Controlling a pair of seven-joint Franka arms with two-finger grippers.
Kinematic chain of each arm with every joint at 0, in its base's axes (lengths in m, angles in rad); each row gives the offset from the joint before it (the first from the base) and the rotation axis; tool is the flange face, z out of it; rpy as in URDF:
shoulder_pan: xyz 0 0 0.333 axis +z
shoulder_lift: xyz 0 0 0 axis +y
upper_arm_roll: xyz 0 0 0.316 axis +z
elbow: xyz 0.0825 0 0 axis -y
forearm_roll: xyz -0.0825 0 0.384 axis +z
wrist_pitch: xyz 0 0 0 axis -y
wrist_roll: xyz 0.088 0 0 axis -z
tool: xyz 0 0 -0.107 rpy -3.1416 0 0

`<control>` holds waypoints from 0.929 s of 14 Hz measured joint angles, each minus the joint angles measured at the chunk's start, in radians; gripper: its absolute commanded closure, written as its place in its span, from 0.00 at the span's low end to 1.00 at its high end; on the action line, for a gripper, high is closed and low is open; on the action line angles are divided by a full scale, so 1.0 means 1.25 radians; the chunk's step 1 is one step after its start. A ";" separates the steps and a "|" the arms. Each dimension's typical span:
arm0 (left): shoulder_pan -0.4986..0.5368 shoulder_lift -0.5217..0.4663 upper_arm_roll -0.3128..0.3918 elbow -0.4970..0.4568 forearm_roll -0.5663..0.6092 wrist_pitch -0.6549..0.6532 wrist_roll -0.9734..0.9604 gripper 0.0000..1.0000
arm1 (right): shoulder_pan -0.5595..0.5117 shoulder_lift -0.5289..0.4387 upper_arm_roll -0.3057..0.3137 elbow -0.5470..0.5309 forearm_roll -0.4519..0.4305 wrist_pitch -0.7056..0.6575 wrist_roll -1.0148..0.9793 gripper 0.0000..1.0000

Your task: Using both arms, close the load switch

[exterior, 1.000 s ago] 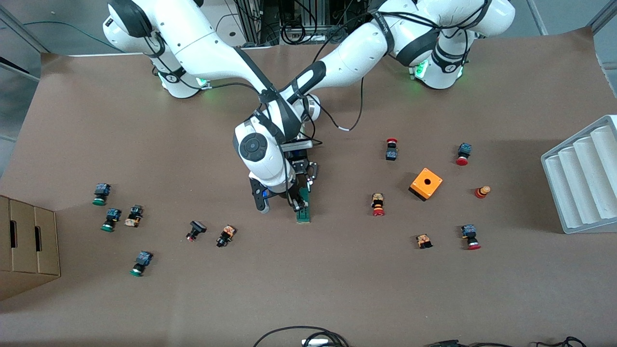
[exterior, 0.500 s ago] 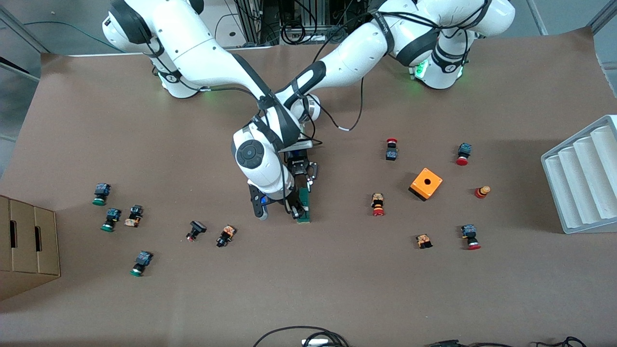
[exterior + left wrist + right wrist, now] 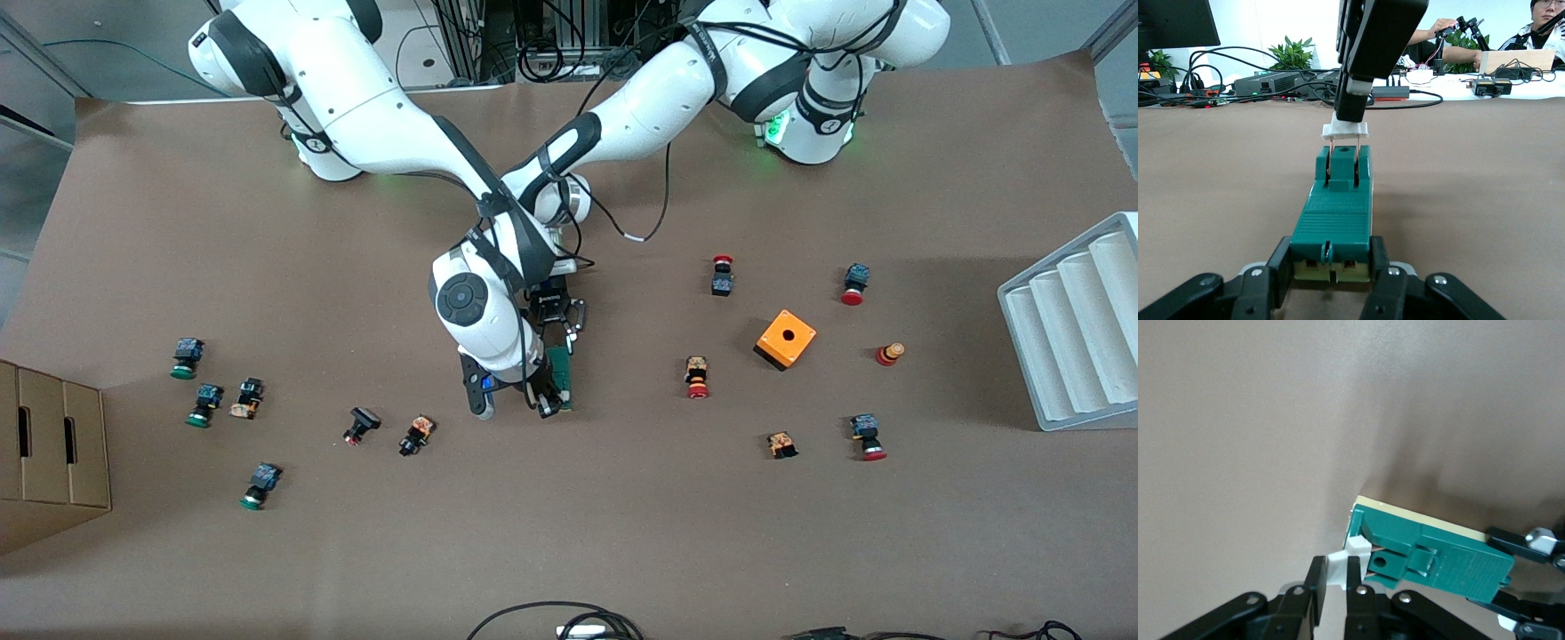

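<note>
I am working with both arms at the middle of the brown table (image 3: 622, 533), and the load switch (image 3: 560, 373) is lying flat on the paper between my two grippers. My left gripper (image 3: 1330, 267) is clamping one end of the green bar — its two black fingers (image 3: 1275, 273) are pressing the bar's side walls, the cream underside showing just above them, so that end is sitting squarely in my jaws. My right gripper (image 3: 1331, 580) is coming down from above onto the other end, and its fingers are pinched shut on the small white tab (image 3: 1345, 130); the tab is standing up out of the green body on two thin copper prongs, lifted a little above the slot it belongs to. In the front view my right gripper (image 3: 547, 400) is covering the bar's end nearest the camera, while my left gripper (image 3: 558, 320) is holding the end toward the bases. An orange box (image 3: 786, 340) with a round hole is sitting well apart from my jaws, toward the left arm's end of the table — push buttons are lying scattered around it.
</note>
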 measured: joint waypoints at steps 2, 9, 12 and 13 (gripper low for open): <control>0.000 0.000 0.000 0.000 0.000 0.000 0.000 0.49 | -0.002 0.014 0.000 0.013 0.000 0.001 0.000 0.83; 0.000 0.000 0.000 0.000 0.000 0.000 0.001 0.49 | -0.003 0.038 0.000 0.036 0.000 0.002 0.000 0.83; 0.000 0.000 0.000 0.000 0.000 0.000 0.001 0.49 | -0.003 0.044 0.000 0.041 0.000 0.002 0.000 0.83; 0.000 0.000 0.000 0.000 0.000 0.000 0.001 0.49 | -0.003 0.046 0.000 0.043 0.000 0.002 0.000 0.83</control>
